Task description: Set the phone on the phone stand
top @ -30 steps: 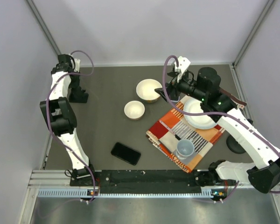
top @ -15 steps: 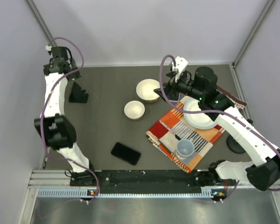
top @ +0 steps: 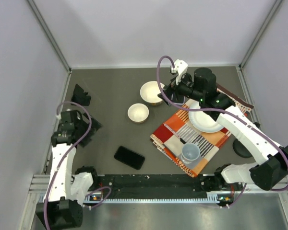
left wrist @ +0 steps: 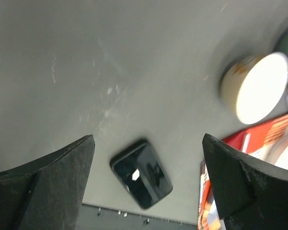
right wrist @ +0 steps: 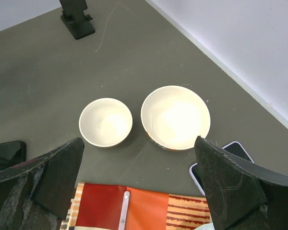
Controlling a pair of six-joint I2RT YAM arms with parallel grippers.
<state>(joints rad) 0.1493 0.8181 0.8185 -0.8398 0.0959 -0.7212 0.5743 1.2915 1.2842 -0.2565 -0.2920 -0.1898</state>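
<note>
Black phone (top: pixel 129 157) lies flat, screen up, on the dark counter (top: pixel 110 86). It sits near the front edge, left of centre and slightly skewed. Nothing is touching it.

Phone stand (top: pixel 80 96) stands upright at the back left of the counter, well apart from the phone.

Left tool (left wrist: pixel 148 139) hovers above the counter between stand and phone. Jaws are spread wide and grip nothing. In the left wrist view the phone shows in the gap between the two fingers, lower down toward the counter's front lip.

Small bowl (top: pixel 138 113) sits mid-counter, behind and to the right of the phone. Large bowl (top: pixel 152 92) is just beside it, further back; the two are close but apart.

Right tool (right wrist: pixel 139 142) hangs above the two bowls, jaws wide and holding nothing. A second phone (right wrist: pixel 223 160) with a light-coloured edge lies flat just to the right of the large bowl.

Striped orange cloth (top: pixel 189 136) lies on the right side of the counter. It carries a white plate (top: pixel 205 116) at its back end and a pale cup (top: pixel 190 152) at its near end.
</note>
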